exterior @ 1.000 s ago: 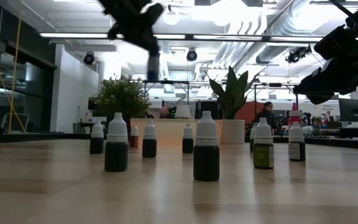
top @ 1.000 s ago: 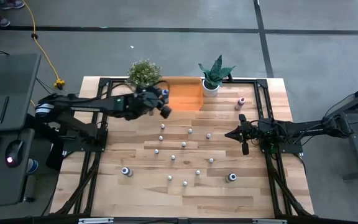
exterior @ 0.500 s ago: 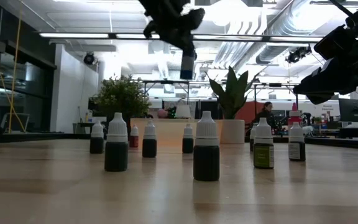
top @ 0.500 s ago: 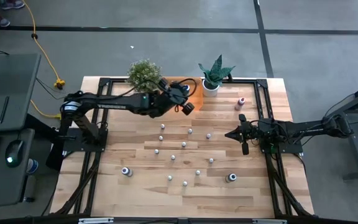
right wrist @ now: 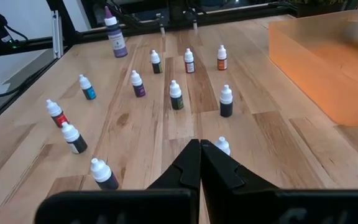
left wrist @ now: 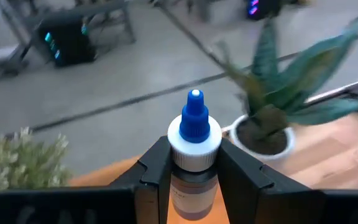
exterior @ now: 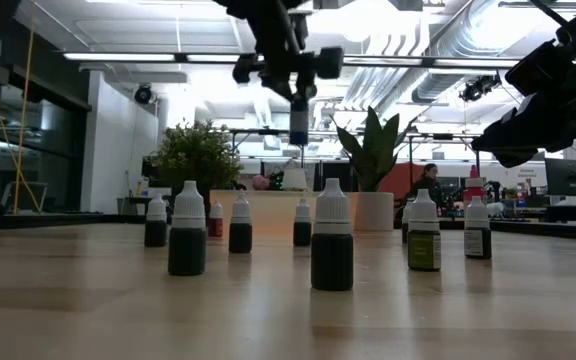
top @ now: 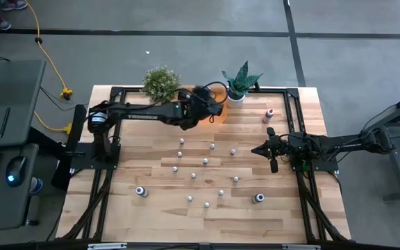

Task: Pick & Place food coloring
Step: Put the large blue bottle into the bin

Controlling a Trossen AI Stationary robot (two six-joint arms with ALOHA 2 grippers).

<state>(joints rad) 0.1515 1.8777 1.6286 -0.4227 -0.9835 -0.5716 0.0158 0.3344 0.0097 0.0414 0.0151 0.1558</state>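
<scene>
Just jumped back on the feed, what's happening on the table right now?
The left hand is shut on a blue-tipped, white-capped food coloring bottle, holding it above the orange bin at the table's far edge, between the two potted plants. The right hand waits shut at the right side. Many small white-capped bottles stand on the wooden table.

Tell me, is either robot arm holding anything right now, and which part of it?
The left end effector grips a blue-tipped food coloring bottle by its body, just under the white cap. The right end effector is shut, holding nothing.
</scene>
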